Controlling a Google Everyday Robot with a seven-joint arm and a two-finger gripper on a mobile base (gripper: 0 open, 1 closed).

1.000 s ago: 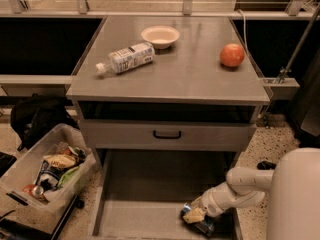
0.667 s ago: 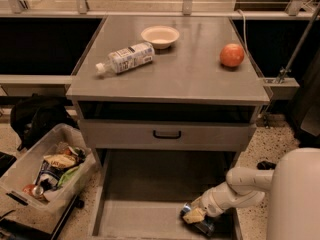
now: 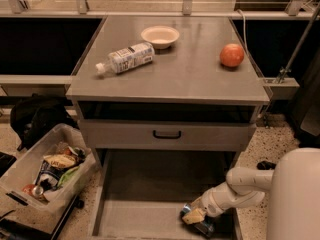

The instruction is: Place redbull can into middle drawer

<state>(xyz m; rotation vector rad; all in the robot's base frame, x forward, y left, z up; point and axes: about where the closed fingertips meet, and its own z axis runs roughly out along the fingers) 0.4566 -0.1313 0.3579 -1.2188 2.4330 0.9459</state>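
Gripper (image 3: 195,216) sits low inside middle drawer (image 3: 140,204), front right corner. Redbull can (image 3: 202,227) is directly beneath it, touching, on or just above drawer floor. Long axis seems tipped, not upright. You cannot tell whether grip is clamped or released. Your likely exit is straight up, clear of drawer front (image 3: 125,134) beyond.
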